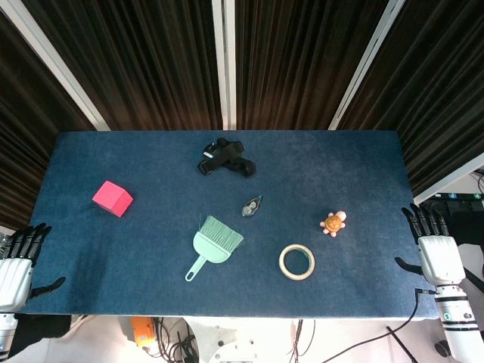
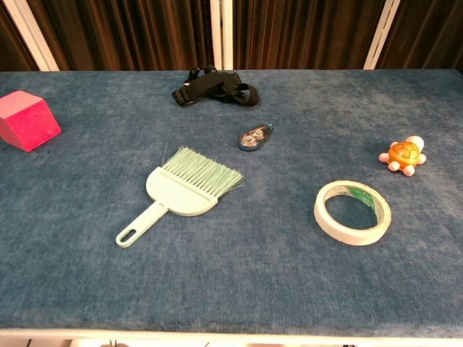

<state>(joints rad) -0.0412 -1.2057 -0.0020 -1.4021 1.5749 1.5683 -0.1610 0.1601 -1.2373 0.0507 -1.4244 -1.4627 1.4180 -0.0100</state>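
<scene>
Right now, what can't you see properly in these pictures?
- Left hand: head view, cut off by the left edge; chest view misses it.
- Right hand: head view only.
- Pink cube: chest view, clipped by the left edge.
- Small grey item: too small to name.
- Black strap bundle: tangled, shape unclear.

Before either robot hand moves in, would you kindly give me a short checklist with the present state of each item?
1. Left robot hand holds nothing, fingers apart: ok.
2. Right robot hand holds nothing, fingers apart: ok.
3. Both at the table ends, touching no object: ok.
4. Pink cube, nearest the left one, stands apart from other things: ok.
5. Toy turtle and tape roll, nearest the right one, lie apart: ok.
6. Brush handle free: ok.
</scene>
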